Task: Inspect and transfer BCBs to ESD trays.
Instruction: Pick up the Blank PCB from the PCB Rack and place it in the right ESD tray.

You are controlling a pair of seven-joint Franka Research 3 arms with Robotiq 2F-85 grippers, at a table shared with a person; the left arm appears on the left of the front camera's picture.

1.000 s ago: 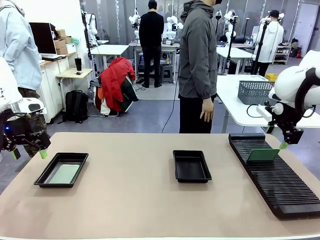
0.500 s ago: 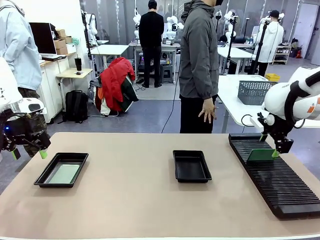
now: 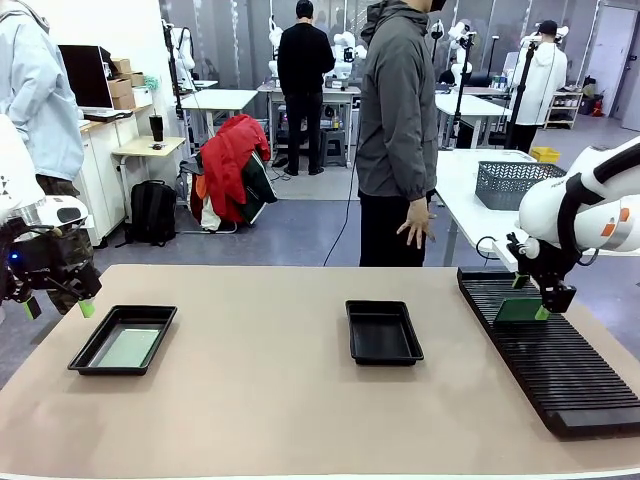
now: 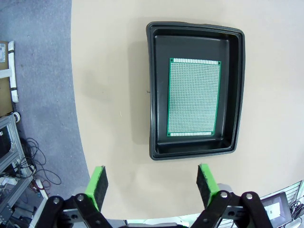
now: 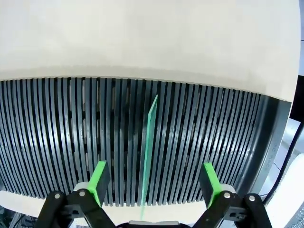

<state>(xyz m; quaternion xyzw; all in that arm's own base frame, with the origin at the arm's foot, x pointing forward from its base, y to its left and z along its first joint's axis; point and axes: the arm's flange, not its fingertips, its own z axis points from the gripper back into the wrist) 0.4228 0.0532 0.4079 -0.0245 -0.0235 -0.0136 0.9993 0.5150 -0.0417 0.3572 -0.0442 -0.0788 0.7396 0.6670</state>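
Spread wide at the right gripper (image 5: pixel 154 176), astride an upright BCB (image 5: pixel 151 137) in the slotted rack (image 5: pixel 71 118).
Thin, green, edge-on between the fingers, clear of both pads. Open and holding nothing at the left gripper (image 4: pixel 152 183); just beyond its fingertips, a grid-textured green board (image 4: pixel 194 97) flat in an ESD tray (image 4: pixel 151 95).

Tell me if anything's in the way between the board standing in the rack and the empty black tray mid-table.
Nothing visible does. Only bare table lies between the rack, where the BCB stands on edge, and the empty ESD tray. The right gripper is open astride the BCB.
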